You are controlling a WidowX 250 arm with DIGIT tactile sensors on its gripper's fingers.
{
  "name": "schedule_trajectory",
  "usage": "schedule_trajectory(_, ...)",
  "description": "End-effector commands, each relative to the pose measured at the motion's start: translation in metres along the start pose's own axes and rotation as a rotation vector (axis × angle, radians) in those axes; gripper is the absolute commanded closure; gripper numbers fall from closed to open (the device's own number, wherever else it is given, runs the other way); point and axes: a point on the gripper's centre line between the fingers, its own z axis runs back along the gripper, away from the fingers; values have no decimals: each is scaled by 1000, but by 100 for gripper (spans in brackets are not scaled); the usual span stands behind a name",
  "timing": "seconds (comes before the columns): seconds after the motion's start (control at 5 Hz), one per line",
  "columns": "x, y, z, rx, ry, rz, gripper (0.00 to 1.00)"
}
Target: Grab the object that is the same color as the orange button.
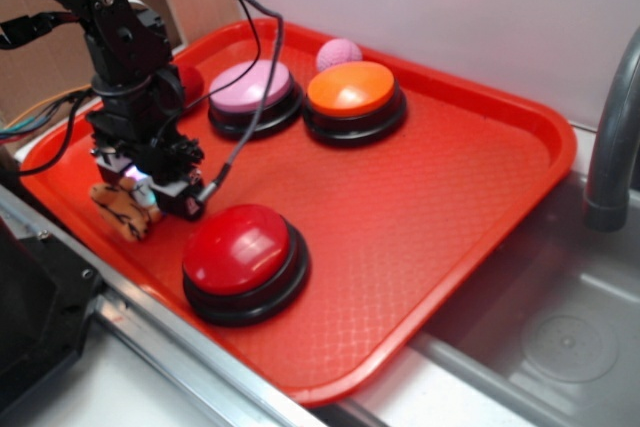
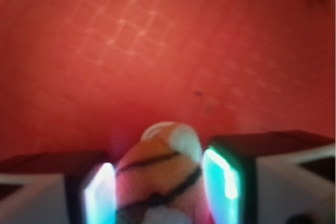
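The small plush tiger, orange with black stripes, lies at the tray's front left, between my gripper's fingers. In the wrist view the tiger fills the gap between the two glowing pads, which are on both its sides. The gripper is still closing on it. The orange button, a glossy dome on a black base, stands at the back of the red tray, far from the gripper.
A pink-topped button stands left of the orange one, with a pink ball behind them. A red-topped button is just right of the gripper. A red plush peeks behind the arm. A faucet and sink lie right.
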Motion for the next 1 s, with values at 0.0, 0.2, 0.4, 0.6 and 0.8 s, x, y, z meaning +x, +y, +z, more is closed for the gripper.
schedule_trajectory(0.0, 36, -10, 82, -53, -38, -53, 100)
schedule_trajectory(0.2, 43, -17, 119, -97, -89, -86, 100)
schedule_trajectory(0.4, 46, -25, 150, -127, -148, -122, 100)
schedule_trajectory(0.6, 46, -33, 155, -154, -164, -172, 100)
schedule_trajectory(0.8, 47, -34, 149, -101, -150, -190, 100)
